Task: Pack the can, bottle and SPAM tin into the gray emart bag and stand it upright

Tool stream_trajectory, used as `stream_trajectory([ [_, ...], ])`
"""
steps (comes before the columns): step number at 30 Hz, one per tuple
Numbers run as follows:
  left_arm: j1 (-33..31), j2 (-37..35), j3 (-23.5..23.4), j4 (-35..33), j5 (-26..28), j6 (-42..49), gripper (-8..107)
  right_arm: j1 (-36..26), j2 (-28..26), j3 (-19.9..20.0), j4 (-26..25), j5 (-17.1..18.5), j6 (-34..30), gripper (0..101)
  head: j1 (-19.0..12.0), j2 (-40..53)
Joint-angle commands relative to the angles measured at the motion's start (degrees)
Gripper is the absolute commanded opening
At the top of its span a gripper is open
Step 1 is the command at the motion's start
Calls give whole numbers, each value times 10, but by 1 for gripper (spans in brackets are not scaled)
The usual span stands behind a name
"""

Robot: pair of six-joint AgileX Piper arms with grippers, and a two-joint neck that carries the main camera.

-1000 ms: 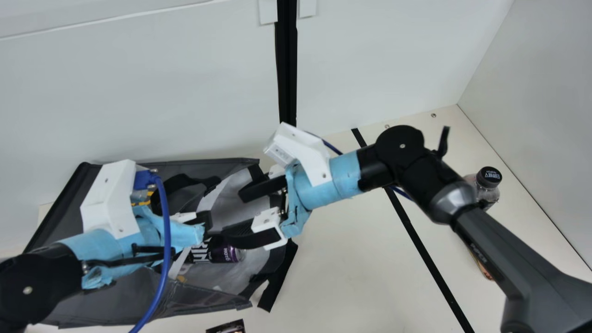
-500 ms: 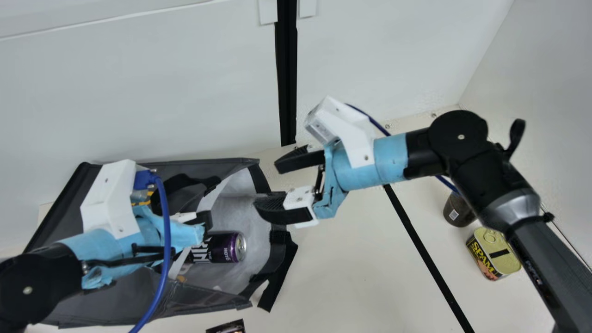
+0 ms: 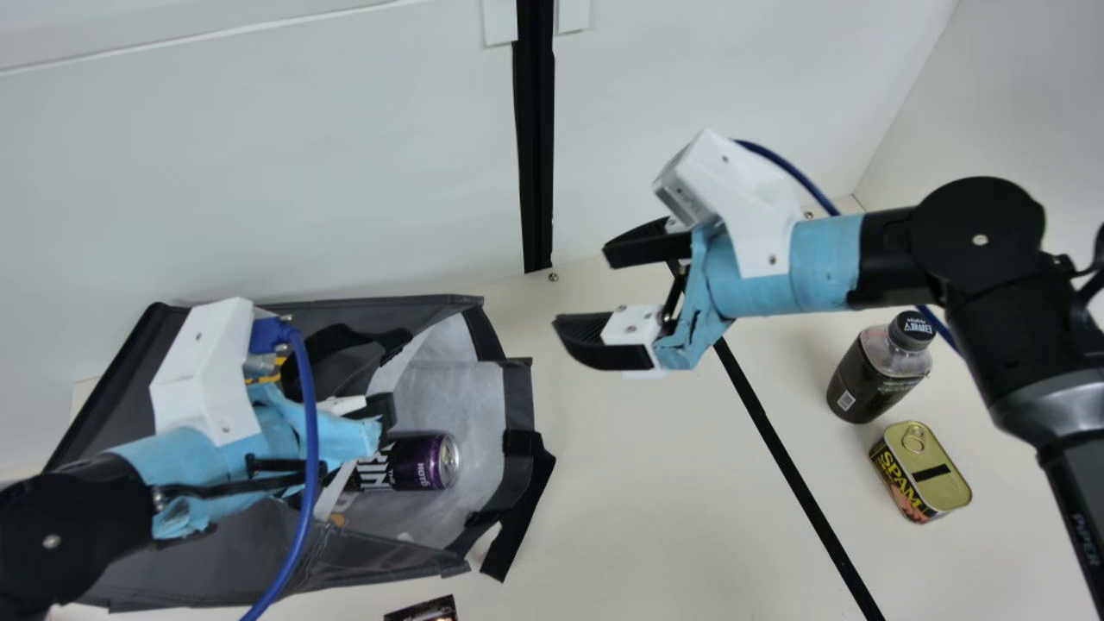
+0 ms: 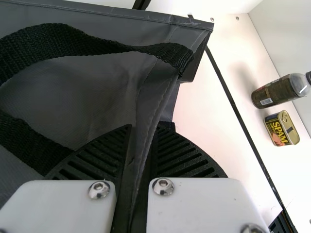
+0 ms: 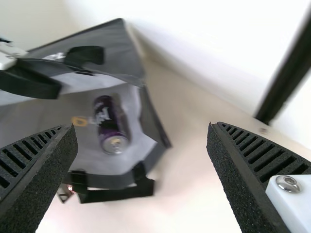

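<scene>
Can (image 3: 423,461) is lying on its side inside the gray bag (image 3: 379,565), left gripper (image 3: 386,412) clenched on the bag's edge. Right gripper (image 3: 582,289) hangs nearby (jaws totally released, btw), and the bottle (image 3: 869,379) and SPAM tin (image 3: 938,476) sit on the table (image 3: 655,483).

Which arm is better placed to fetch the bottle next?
Right, I'd say: the right gripper is open, empty and nearer the bottle, while the left gripper pinches the gray bag.
</scene>
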Motion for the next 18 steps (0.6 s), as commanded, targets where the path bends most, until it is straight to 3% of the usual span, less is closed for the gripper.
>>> stream_trajectory([
  [1, 0, 0, 0, 0, 0, 0, -8, -14, -3, -8, -17, -2, 6, 95, -12, 0],
  [10, 0, 0, 0, 0, 0, 0, -8, -69, -25, -42, -95, -3, 38, 95, -12, 0],
  [18, 0, 0, 0, 0, 0, 0, -8, -100, -48, -45, -159, -23, 71, 95, -12, 0],
])
